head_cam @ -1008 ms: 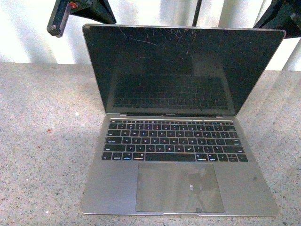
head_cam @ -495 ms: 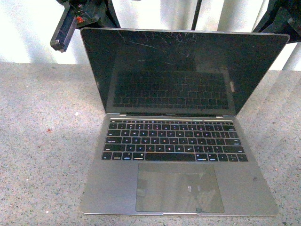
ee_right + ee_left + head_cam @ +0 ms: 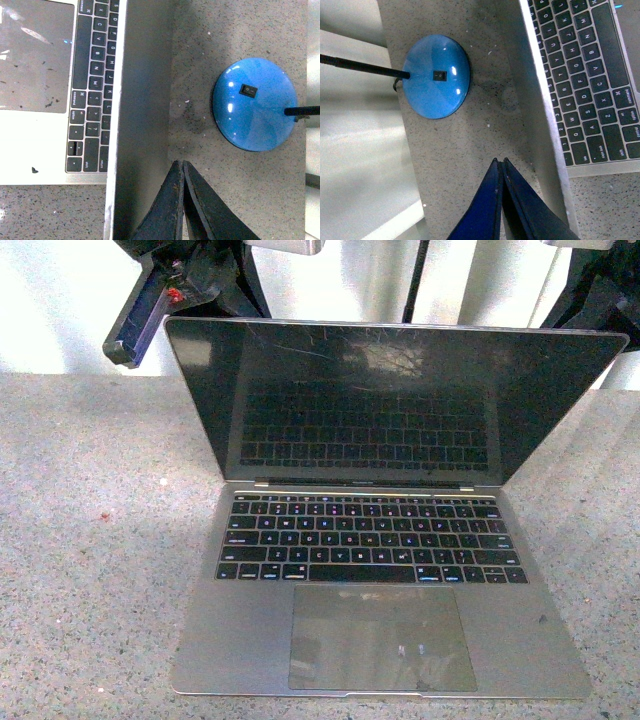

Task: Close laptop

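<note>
Since the earlier frames, the lid of the thin silver-grey metal laptop [image 3: 370, 570] has tipped forward, and its top edge sits lower in the front view. It rests mid-way on the speckled grey countertop [image 3: 90, 540], lid well open. Behind its upper corners stand the left gripper [image 3: 501, 167] and right gripper [image 3: 181, 169], both pinched together and empty. Step in hand: pushing the lid down, which next calls for even pressure forward and down. Fingertip contact with the lid is hidden, and the front view crops the right gripper.

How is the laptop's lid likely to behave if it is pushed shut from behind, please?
The lid is a thin rigid panel, so it should probably swing on its hinge rather than flex. No cracks show near its top edge. The smooth metal base on the countertop may slide forward.
</note>
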